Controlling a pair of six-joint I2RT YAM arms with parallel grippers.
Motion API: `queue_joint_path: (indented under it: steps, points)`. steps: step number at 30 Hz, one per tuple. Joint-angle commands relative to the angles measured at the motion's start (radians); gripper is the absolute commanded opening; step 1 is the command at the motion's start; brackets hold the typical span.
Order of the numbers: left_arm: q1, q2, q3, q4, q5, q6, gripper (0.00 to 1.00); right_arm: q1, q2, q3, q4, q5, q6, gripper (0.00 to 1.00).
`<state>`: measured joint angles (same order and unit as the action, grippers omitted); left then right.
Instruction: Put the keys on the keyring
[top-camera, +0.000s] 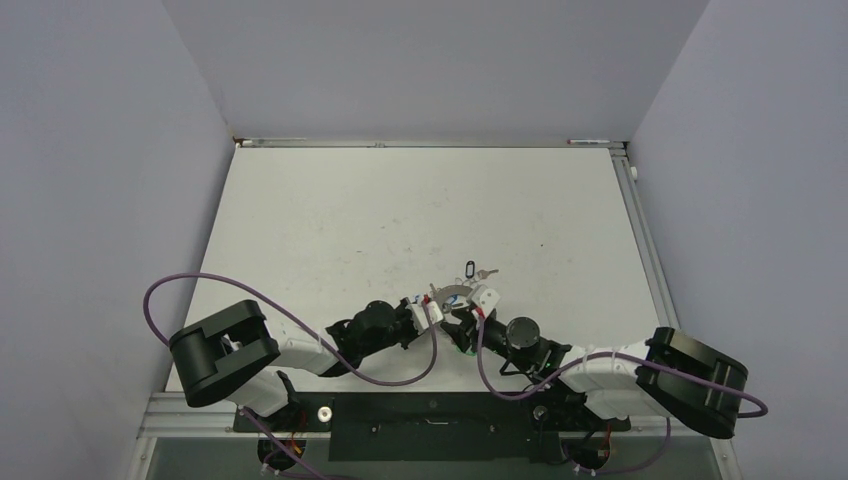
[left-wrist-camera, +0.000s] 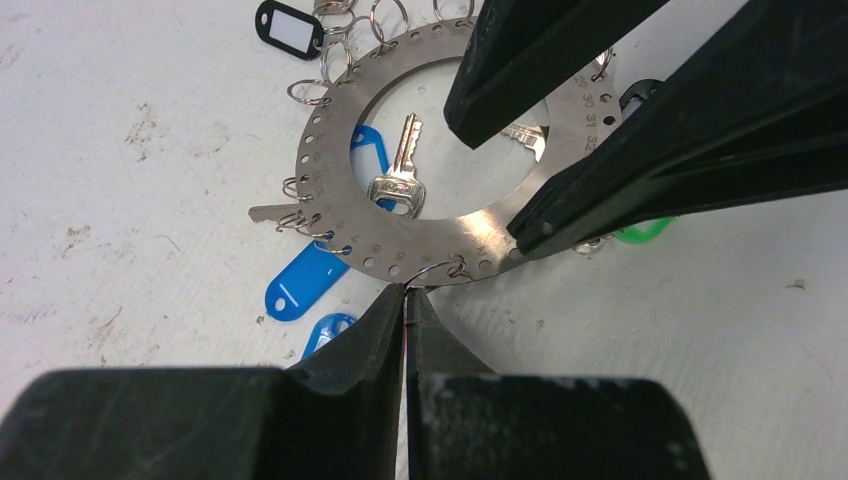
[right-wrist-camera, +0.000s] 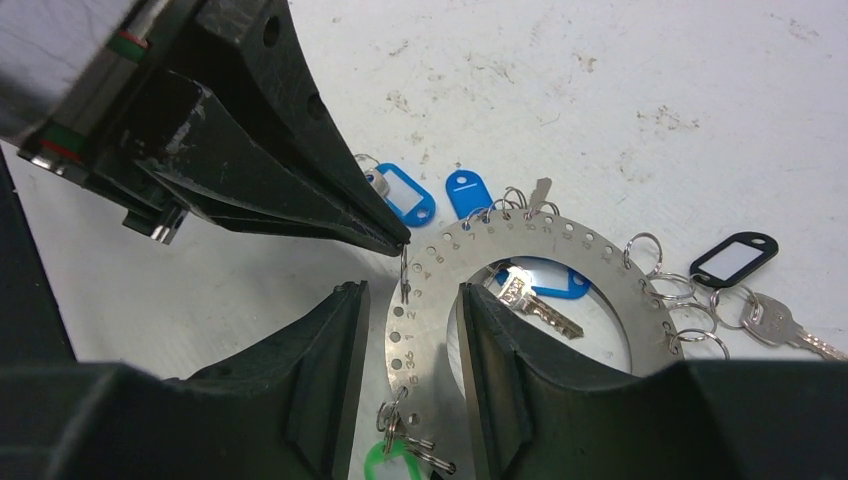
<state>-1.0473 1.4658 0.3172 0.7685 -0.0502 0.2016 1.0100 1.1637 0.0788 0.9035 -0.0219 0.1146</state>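
The grey metal keyring (left-wrist-camera: 325, 205) lies flat on the table, with keys and tags on small wire rings round its rim. It also shows in the top view (top-camera: 455, 297) and the right wrist view (right-wrist-camera: 545, 235). My left gripper (left-wrist-camera: 405, 292) is shut on a small wire ring (left-wrist-camera: 440, 268) hooked in a hole at the rim. Its tip shows in the right wrist view (right-wrist-camera: 395, 240). My right gripper (right-wrist-camera: 410, 290) is part open above the keyring's flat band. A silver key (left-wrist-camera: 400, 175) on a blue tag lies inside the hole.
Two blue tags (left-wrist-camera: 300, 282) (left-wrist-camera: 328, 330) lie beside the rim near my left fingertips. A black tag (right-wrist-camera: 735, 260) with keys hangs at the far side, and a green tag (right-wrist-camera: 385, 465) sits by my right fingers. The table is white and scuffed.
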Motion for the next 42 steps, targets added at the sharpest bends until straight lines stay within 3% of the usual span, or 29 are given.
queue_joint_path:
  steps: [1, 23, 34, 42]
  points:
    - [0.009, -0.033, -0.007, 0.077, 0.027, -0.027, 0.0, 0.006, 0.072, 0.043, 0.124, -0.025, -0.032, 0.39]
    - [0.016, -0.05, -0.02, 0.086, 0.036, -0.036, 0.0, -0.026, 0.313, 0.104, 0.246, -0.065, 0.011, 0.38]
    - [0.019, -0.053, -0.016, 0.08, 0.034, -0.033, 0.0, -0.048, 0.346, 0.114, 0.249, -0.092, 0.001, 0.31]
    - [0.021, -0.056, -0.012, 0.07, 0.035, -0.031, 0.0, -0.053, 0.379, 0.128, 0.226, -0.104, -0.015, 0.32]
